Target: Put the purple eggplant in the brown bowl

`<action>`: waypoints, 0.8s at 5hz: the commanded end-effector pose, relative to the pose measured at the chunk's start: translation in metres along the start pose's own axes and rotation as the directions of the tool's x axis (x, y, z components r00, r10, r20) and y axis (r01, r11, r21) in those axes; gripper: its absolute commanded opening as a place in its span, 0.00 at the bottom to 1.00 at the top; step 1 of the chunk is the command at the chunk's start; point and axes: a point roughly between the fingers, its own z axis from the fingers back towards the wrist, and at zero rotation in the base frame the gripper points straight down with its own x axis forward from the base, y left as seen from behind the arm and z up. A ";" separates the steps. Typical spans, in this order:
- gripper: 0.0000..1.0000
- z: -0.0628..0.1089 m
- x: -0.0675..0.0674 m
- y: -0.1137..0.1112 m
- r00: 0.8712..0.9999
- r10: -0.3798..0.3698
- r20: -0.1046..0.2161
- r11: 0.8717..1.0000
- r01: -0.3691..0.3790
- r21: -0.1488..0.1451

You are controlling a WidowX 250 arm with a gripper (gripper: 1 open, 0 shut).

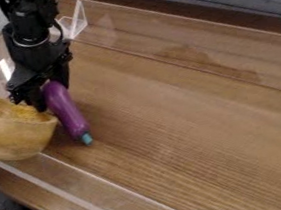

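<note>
Jaws clamped on the eggplant point(63, 110), near its upper end.
Black gripper point(48, 84) points down beside the bowl point(7, 137); the eggplant slants, its teal tip low at the table point(187, 120), just outside the bowl's rim.

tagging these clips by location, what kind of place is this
Probably a lab or workshop robot test bench, not a home kitchen. A wooden tabletop is fenced by clear plastic walls; a black gripper holds a toy purple eggplant beside a brown bowl.
</note>
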 end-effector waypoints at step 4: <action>0.00 0.013 -0.006 0.011 0.998 0.033 0.044 0.999 -0.032 -0.026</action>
